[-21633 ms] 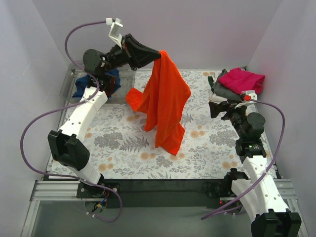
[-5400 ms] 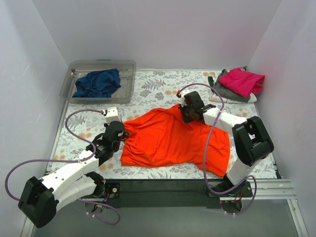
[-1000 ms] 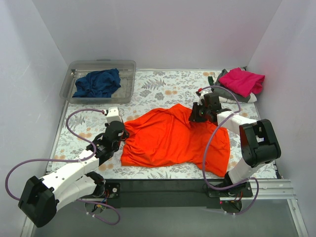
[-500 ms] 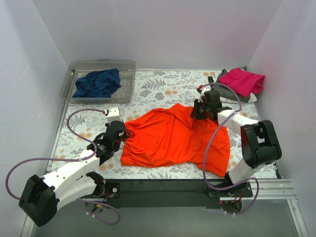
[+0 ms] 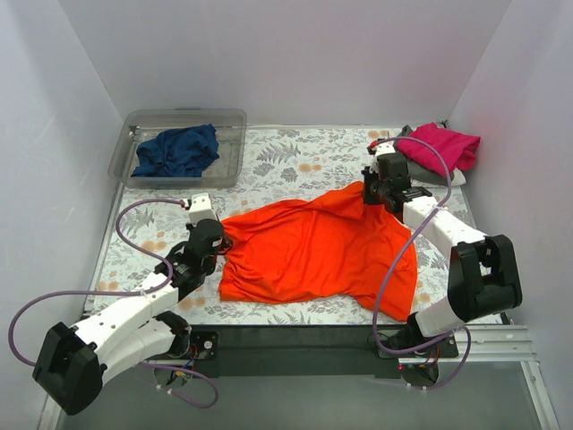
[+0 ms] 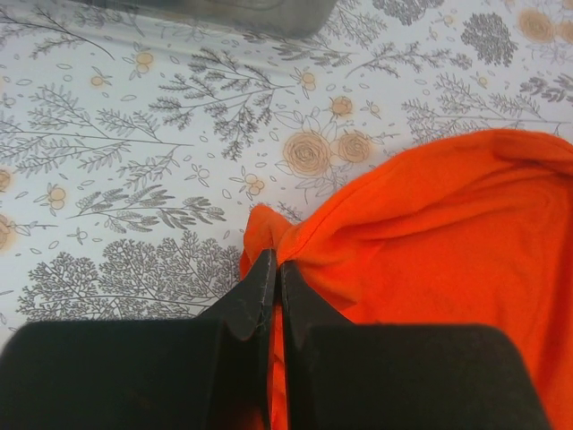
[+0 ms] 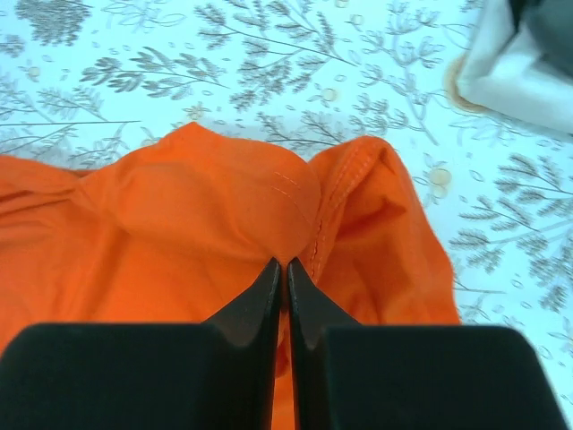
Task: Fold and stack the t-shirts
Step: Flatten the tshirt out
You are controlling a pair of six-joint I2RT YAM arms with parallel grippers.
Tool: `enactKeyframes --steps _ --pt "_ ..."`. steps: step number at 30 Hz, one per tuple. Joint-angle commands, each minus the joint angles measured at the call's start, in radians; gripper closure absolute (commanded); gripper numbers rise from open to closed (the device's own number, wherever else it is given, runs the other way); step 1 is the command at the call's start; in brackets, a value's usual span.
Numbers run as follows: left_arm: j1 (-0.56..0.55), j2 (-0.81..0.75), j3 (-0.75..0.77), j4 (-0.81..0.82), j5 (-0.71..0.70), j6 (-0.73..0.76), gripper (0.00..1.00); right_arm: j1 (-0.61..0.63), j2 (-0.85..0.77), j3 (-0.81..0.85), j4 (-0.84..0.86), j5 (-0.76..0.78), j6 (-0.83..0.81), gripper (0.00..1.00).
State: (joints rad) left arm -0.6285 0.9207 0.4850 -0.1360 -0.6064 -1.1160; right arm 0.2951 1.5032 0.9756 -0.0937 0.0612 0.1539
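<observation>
The orange-red t-shirt (image 5: 313,246) lies spread across the middle of the floral table. My left gripper (image 5: 224,235) is shut on its left edge (image 6: 286,246), pinching a fold of cloth between the jaws. At the far right corner of the shirt my right gripper (image 5: 369,190) is shut on a bunched seam (image 7: 304,235). The navy t-shirt (image 5: 177,150) lies crumpled in the clear tub. On top of the grey t-shirt (image 5: 405,167) at the back right sits the magenta-pink t-shirt (image 5: 439,146).
The clear plastic tub (image 5: 235,121) stands at the back left. A white cloth (image 7: 515,85) lies under the pile at the back right. Bare floral table (image 5: 304,157) shows behind the orange shirt. Walls close in on three sides.
The right gripper closed on the shirt's far right corner and pulled it back and to the right. The left gripper stayed shut on the left edge.
</observation>
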Motion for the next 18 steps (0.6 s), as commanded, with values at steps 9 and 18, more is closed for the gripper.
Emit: enactKeyframes --steps 9,18 --pt "0.018 -0.128 0.007 -0.024 -0.108 -0.011 1.0 -0.045 -0.093 0.005 -0.075 0.203 -0.062 0.89" --pt "0.018 -0.106 0.0 -0.019 -0.072 -0.019 1.0 -0.056 -0.048 -0.028 -0.017 0.003 -0.03 0.84"
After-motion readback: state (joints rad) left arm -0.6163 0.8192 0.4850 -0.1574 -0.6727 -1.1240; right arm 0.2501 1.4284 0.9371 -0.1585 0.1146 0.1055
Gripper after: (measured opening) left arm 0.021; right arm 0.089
